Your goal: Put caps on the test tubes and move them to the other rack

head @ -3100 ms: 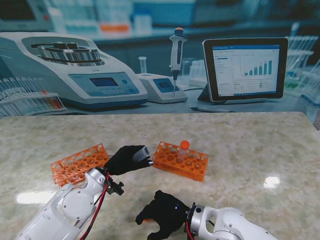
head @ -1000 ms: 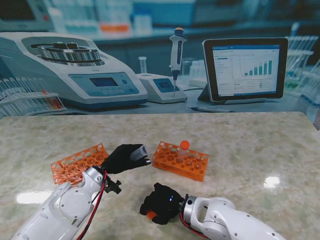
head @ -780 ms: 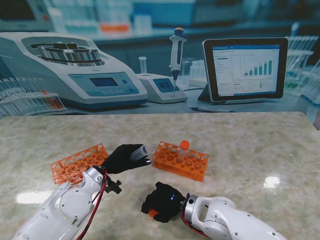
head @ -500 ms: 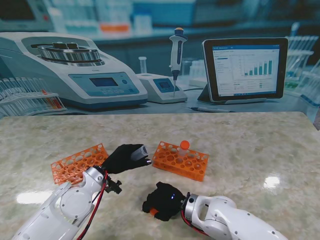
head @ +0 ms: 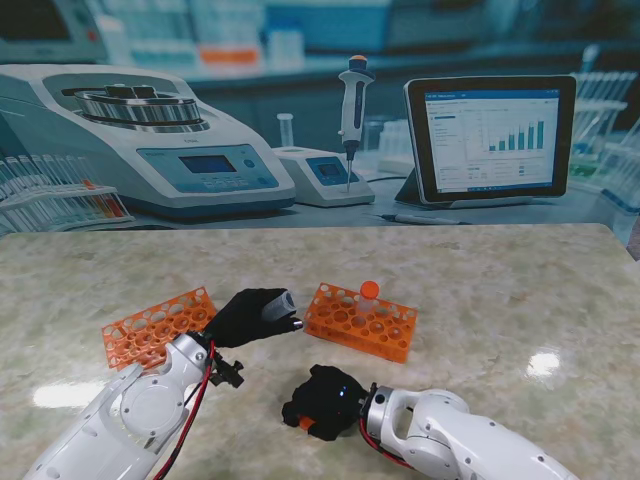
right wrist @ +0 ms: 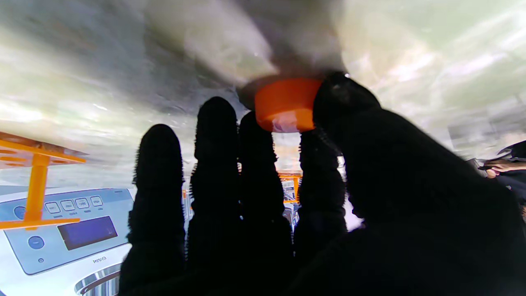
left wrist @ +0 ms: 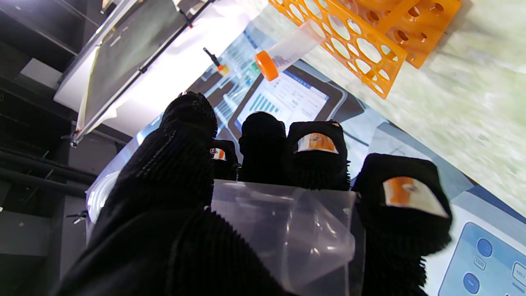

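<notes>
One capped tube (head: 369, 291) already stands in the right rack (head: 360, 322), while the left hand (head: 252, 316) grips an uncapped tube (head: 281, 304) between the racks and the right hand (head: 322, 402) pinches an orange cap (head: 304, 423) at the table, so capping looks next.

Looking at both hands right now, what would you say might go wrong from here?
1. The right hand pinches the cap only at the fingertips, against the table; it may slip out on lifting.
2. The left hand holds the open tube close beside the right rack; swinging it could knock the capped tube standing there.
</notes>
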